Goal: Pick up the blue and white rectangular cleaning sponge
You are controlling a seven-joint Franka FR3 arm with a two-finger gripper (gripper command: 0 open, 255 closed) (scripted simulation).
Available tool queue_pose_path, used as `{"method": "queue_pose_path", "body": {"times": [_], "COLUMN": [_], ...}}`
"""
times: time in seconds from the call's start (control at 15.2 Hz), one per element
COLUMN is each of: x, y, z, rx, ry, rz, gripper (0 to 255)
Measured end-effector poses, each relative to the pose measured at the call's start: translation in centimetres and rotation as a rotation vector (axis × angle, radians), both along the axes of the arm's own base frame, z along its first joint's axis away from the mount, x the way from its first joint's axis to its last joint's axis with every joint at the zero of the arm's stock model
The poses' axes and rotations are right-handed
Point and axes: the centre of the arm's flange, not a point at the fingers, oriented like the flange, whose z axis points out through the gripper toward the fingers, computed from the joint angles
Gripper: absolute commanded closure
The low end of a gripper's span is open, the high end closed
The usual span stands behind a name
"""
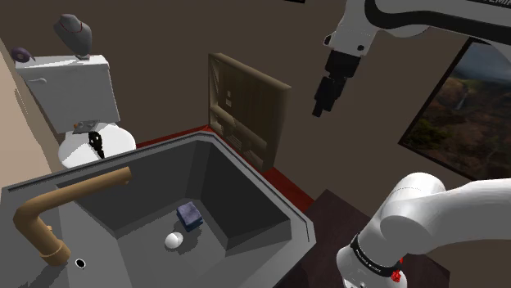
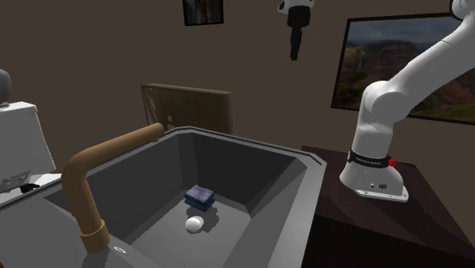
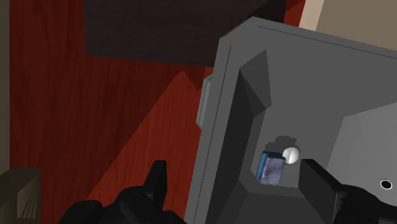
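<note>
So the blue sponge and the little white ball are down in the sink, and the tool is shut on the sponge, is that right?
Not quite. The blue sponge and the white ball are down in the sink, but the tool is open and holds nothing. The wrist view shows its fingers standing apart, far above the sponge.

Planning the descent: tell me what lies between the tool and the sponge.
Nothing: in the second exterior view the stretch from tool down to sponge is bare air.
</note>
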Motion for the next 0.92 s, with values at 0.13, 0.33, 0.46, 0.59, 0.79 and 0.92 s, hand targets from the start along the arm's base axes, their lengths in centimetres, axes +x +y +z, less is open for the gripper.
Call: {"method": "queue_pose_path", "body": {"times": [0.13, 0.33, 0.46, 0.59, 0.79, 0.92], "x": [0.3, 1.8, 2.9, 4.0, 6.1, 7.4], "y": [0.3, 2.1, 3.4, 4.8, 6.7, 8.2], "z": [-0.5, -2.9, -4.7, -6.7, -9.4, -11.3], "rx": [0.000, 0.000, 0.001, 0.001, 0.001, 0.002], "ry": [0.000, -0.001, -0.002, -0.004, -0.007, -0.008], "rz": [-0.001, -0.005, -0.009, -0.013, -0.019, -0.023], "gripper": [0, 0, 0, 0, 0, 0]}}
